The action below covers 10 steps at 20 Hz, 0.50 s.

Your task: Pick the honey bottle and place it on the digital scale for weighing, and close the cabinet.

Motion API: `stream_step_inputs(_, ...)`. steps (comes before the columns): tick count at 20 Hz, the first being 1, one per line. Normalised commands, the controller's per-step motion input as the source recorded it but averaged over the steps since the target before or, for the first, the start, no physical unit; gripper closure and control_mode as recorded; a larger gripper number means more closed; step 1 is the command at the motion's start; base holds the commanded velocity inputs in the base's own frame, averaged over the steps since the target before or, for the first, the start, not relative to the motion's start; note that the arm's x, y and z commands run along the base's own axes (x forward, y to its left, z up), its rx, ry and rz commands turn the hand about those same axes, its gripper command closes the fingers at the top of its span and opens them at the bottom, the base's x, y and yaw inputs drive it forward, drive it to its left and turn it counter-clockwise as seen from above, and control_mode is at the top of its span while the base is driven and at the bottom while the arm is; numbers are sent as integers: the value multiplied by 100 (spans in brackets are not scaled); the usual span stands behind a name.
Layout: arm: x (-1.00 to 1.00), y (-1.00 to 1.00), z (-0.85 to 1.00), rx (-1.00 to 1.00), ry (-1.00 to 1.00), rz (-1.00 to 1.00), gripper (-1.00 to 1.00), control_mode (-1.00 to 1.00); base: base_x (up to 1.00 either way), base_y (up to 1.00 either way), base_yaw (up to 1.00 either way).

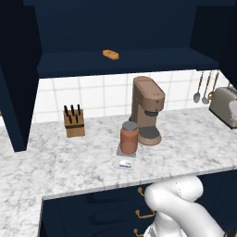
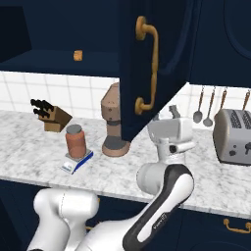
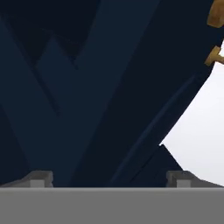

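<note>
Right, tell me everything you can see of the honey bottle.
The honey bottle is a stout reddish-brown cylinder with a flat grey lid, smooth and slightly glossy. It stands upright on the grey plate of the digital scale, on the marble counter, just left of the brown coffee machine and apart from it. Nothing grips it.

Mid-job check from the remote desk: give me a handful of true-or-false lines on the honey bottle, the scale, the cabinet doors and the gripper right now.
1. The honey bottle stands on the digital scale. True.
2. The cabinet is fully closed. False: its doors stand open, with a small orange lump showing on the shelf.
3. The gripper holds the bottle. False: its jaws are open and empty, close to the cabinet door.
4. The knife block sits left of the coffee machine. True.
5. The toaster lies on the floor. False: it is on the counter.
</note>
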Motion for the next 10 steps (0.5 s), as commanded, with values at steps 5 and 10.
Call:
stream_step_inputs(5, -4, 100, 100, -32, -27, -2, -100, -100, 0, 0, 0)
stream_step_inputs(10, 11, 99, 97, -31, -6, -7, -100, -100, 0, 0, 0)
